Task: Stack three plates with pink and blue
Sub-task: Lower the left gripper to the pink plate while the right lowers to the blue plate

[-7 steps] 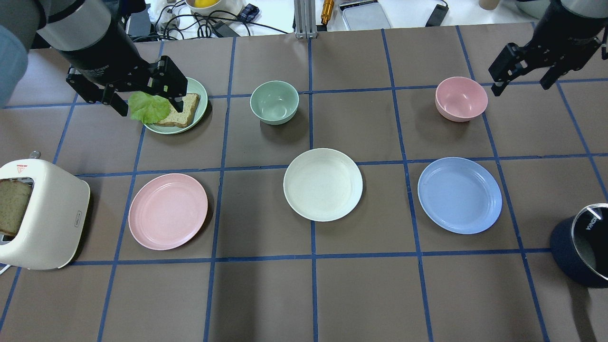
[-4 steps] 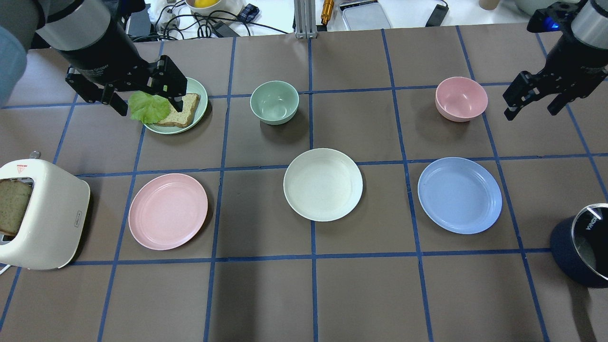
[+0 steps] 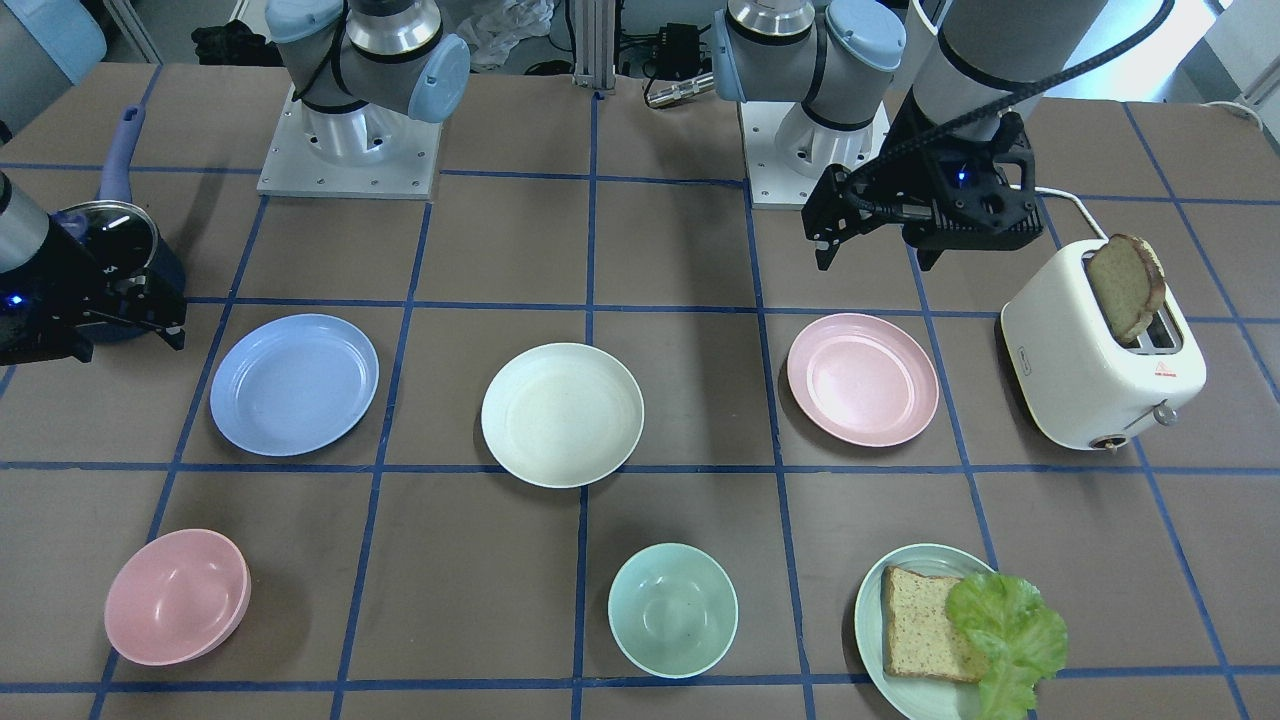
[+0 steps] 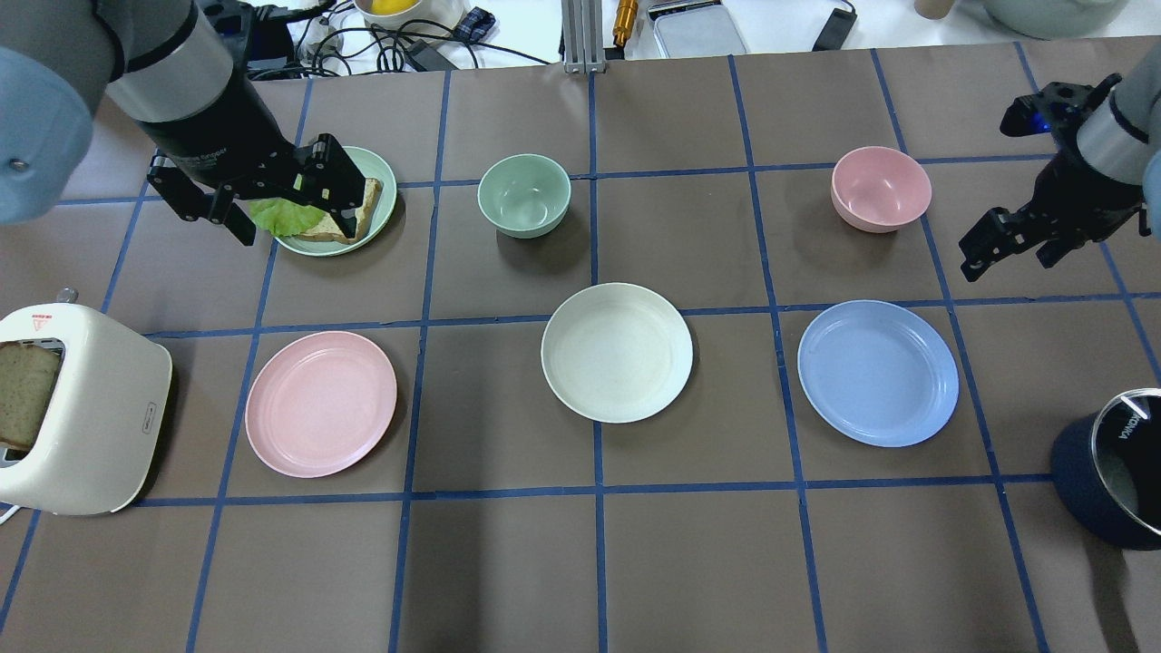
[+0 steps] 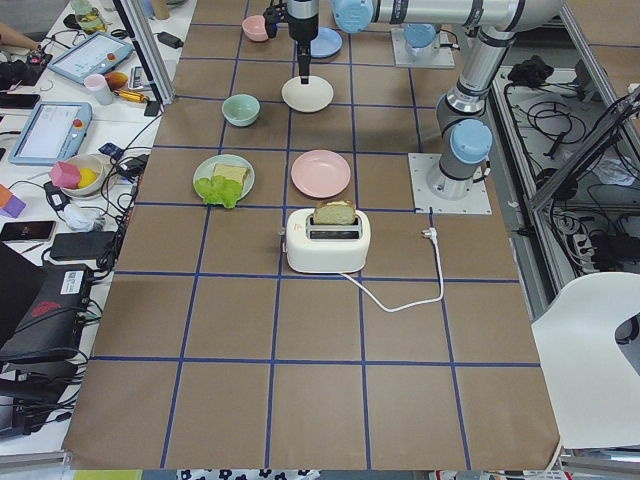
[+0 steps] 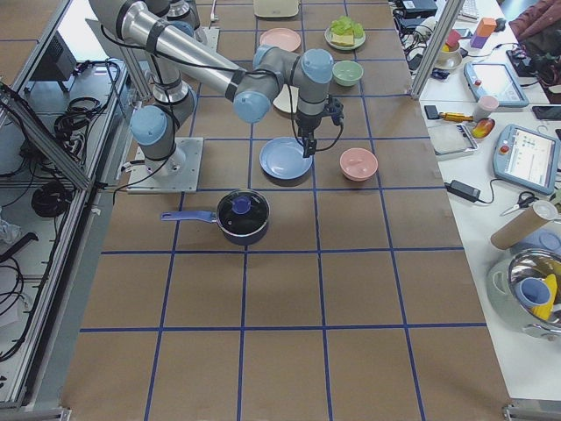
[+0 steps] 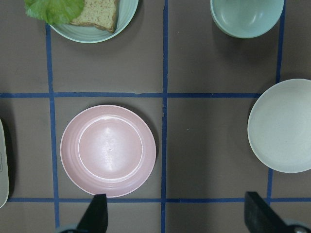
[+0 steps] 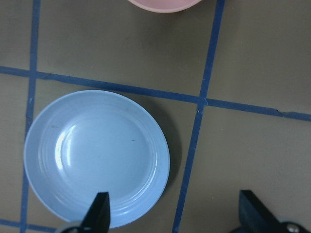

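I see the pink plate (image 4: 320, 404), cream plate (image 4: 617, 352) and blue plate (image 4: 877, 373) flat, rims up, round so no long axis, rowed left to right mid-table. Left gripper (image 4: 295, 231) and right gripper (image 4: 1005, 265) hang spread, empty; the right has moved nearer the blue plate than before.

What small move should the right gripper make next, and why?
Probably lower the open right gripper onto the rim of the light blue round plastic plate. Its wrist view shows that rim between the fingers, and this plate, the cream-white round plate and the pastel pink round plate all lie apart, unstacked.
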